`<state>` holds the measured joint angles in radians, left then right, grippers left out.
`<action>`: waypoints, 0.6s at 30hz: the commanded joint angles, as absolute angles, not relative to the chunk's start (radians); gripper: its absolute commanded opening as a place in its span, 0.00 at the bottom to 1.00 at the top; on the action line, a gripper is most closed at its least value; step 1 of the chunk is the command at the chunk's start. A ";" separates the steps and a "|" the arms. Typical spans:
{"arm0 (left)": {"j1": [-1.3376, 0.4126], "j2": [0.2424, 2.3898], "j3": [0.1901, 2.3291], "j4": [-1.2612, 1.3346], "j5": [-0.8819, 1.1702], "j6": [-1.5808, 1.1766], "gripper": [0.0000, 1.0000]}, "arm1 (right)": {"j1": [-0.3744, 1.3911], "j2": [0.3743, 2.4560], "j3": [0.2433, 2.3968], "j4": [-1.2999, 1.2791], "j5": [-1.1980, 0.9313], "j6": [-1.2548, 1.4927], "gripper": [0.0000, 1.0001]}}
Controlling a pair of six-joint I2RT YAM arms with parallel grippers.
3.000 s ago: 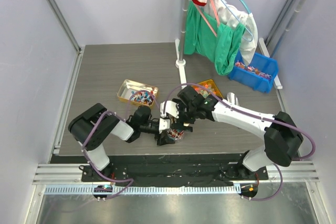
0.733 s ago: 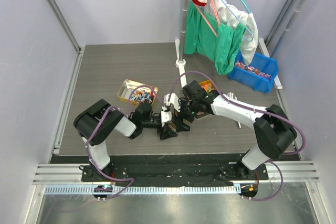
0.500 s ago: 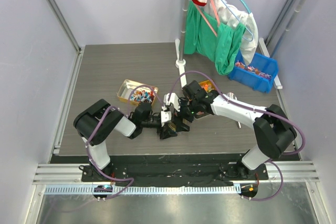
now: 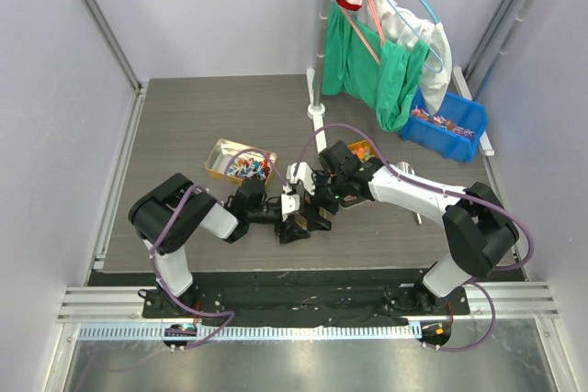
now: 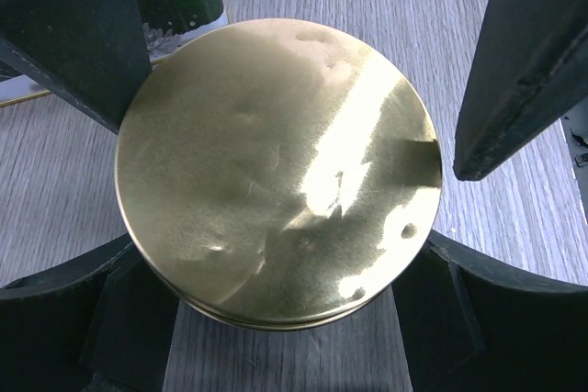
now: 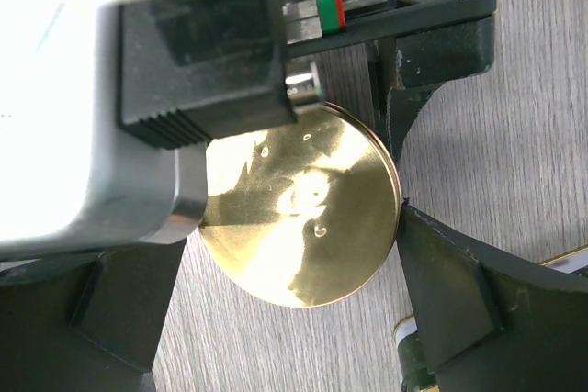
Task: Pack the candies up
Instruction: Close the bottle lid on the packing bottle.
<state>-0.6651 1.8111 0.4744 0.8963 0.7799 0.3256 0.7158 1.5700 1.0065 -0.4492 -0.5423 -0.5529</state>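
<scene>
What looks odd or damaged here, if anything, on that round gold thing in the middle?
The round gold tin has several small dents and dimples in its lid. Both wrist views show them, and the shiny surface reflects unevenly around them. No spill shows from above: the candies lie inside their gold tray.

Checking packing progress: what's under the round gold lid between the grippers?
The gold tin is closed; only its lid shows. Whatever lies beneath is covered, so its contents cannot be seen.
</scene>
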 commanded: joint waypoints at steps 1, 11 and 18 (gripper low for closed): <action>-0.660 1.822 0.503 0.876 0.726 0.334 0.50 | 0.730 1.565 1.025 -0.449 -0.520 -0.549 1.00; -0.658 1.821 0.511 0.854 0.723 0.350 0.50 | 0.701 1.488 1.005 -0.419 -0.465 -0.545 0.99; -0.660 1.825 0.514 0.853 0.732 0.344 0.50 | 0.654 1.474 0.996 -0.382 -0.474 -0.506 0.96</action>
<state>-0.6651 1.8175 0.5014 0.8715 0.7597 0.3244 0.6891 1.5188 0.9890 -0.4381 -0.4690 -0.5415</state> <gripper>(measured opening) 0.826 0.974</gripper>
